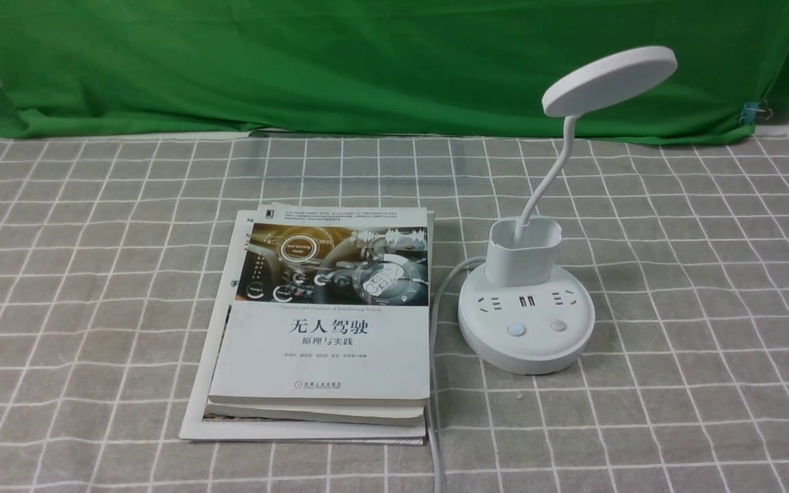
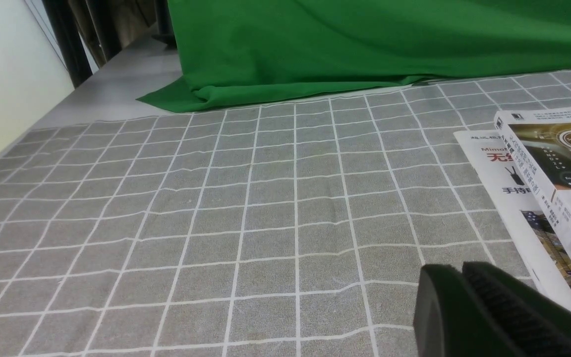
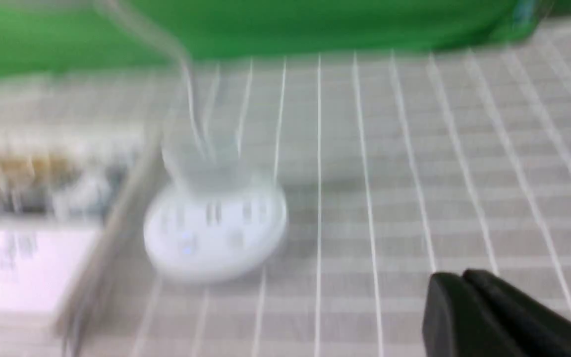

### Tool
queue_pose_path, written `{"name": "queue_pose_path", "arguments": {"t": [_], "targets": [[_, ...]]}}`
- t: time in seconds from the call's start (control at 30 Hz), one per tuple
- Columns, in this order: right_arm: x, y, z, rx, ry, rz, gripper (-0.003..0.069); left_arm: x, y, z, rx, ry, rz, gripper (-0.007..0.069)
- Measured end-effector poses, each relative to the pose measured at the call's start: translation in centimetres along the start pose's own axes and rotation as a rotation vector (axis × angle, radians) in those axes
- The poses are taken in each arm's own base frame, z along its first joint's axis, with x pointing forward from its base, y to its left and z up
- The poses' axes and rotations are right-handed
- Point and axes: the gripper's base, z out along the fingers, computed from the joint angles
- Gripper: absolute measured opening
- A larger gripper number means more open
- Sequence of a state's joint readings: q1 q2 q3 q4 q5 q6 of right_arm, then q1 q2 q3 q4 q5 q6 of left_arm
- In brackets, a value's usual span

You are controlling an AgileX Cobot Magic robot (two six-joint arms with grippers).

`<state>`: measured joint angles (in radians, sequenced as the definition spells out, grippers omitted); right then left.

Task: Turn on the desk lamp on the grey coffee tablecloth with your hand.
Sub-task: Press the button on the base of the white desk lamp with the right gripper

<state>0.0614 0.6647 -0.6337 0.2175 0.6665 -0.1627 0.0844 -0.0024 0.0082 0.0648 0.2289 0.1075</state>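
Note:
The white desk lamp point(image 1: 527, 322) stands right of centre on the grey coffee tablecloth point(image 1: 696, 287). Its disc head point(image 1: 609, 80) is unlit, and two buttons point(image 1: 516, 330) sit on the front of its round base. No arm shows in the front view. In the blurred right wrist view the lamp base point(image 3: 215, 232) lies ahead of my right gripper point(image 3: 461, 276). That gripper's black fingers are pressed together with nothing between them, well short of the lamp. My left gripper point(image 2: 459, 269) is shut and empty over the cloth point(image 2: 246, 208), beside the books.
A stack of books point(image 1: 322, 322) lies left of the lamp, seen also in the left wrist view as books point(image 2: 553, 178). The lamp's white cord point(image 1: 435, 329) runs between books and base toward the front edge. A green backdrop cloth point(image 1: 367, 61) hangs behind.

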Motion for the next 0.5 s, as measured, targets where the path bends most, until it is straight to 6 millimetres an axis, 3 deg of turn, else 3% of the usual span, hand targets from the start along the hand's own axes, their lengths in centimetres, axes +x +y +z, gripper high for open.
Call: {"name": "queue_pose_path", "arguments": {"t": [0.07,0.1,0.17,0.27,0.33,0.5], "targets": [[-1.2,-0.1,2.1,-0.019,0.131,-0.024,0.0033,0.0,0.0,0.0,0.000,0.000,0.000,0.0019],[-1.3,0.0,2.0,-0.020,0.129,-0.028,0.0033,0.0,0.0,0.0,0.000,0.000,0.000,0.0019],[-2.3,0.4,5.3,-0.063,0.252,-0.048,0.0031,0.0,0.0,0.0,0.000,0.000,0.000,0.0019],[-2.8,1.4,7.9,-0.106,0.310,-0.081,0.0031,0.0,0.0,0.0,0.000,0.000,0.000,0.0019],[-3.6,3.8,11.4,-0.176,0.378,-0.148,0.0031,0.0,0.0,0.0,0.000,0.000,0.000,0.0019],[-4.2,7.4,16.5,-0.241,0.472,-0.243,0.0031,0.0,0.0,0.0,0.000,0.000,0.000,0.0019]]}}
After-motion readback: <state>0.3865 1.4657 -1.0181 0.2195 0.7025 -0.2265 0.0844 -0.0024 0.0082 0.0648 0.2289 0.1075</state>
